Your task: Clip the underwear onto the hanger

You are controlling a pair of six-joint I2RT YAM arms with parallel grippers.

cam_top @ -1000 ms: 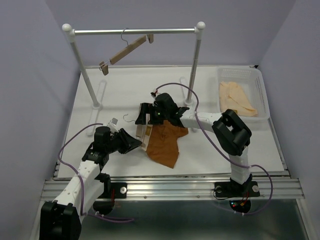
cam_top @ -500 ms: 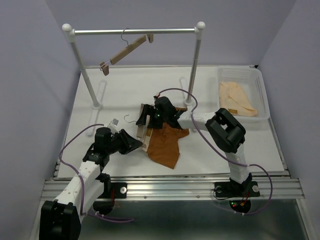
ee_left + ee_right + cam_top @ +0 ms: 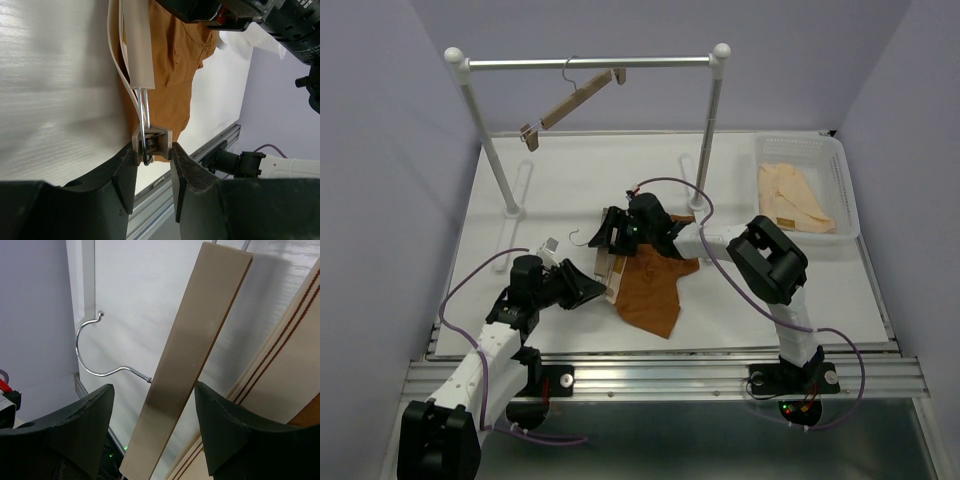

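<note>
Top external: basket (image 3: 848, 195) holds peach garments (image 3: 792, 197); left jaws pinch hanger clip (image 3: 161, 137).

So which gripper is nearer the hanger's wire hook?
Right. The right gripper straddles the bar just beside the hook. The left gripper pinches the clip at the bar's near end, farther from the hook.

No legible text, label, brand, number or sign was found in any of the three views. The waistband (image 3: 280, 355) in the right wrist view bears only thin dark-red stripes, with no lettering that can be read.
</note>
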